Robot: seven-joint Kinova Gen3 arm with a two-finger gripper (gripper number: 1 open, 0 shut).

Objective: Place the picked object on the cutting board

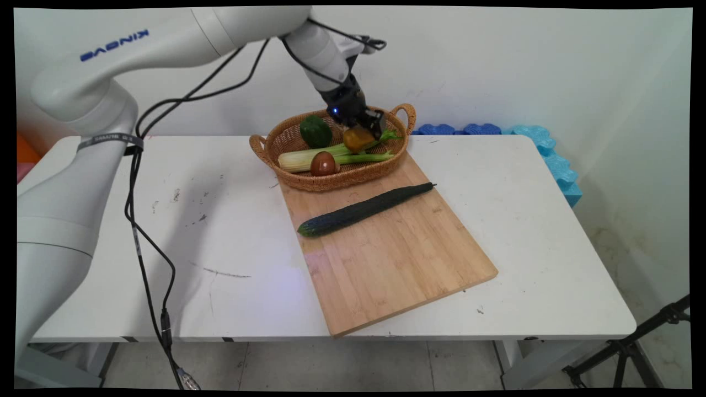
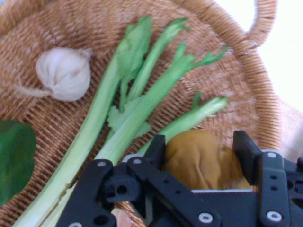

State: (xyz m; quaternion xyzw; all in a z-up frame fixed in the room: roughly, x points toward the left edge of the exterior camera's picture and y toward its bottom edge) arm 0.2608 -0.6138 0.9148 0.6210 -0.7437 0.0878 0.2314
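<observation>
My gripper reaches down into a woven basket at the back of the table. Its fingers are shut on a yellow-orange pepper, which shows in the main view as the orange pepper just under the hand. Celery stalks lie beneath it across the basket floor. A garlic bulb rests further in, and a green pepper sits at the basket's left. A brown-red tomato lies at the near rim.
A wooden cutting board lies in front of the basket with a long dark cucumber across its far end. Blue foam pieces sit at the table's back right. Black cables hang at the left.
</observation>
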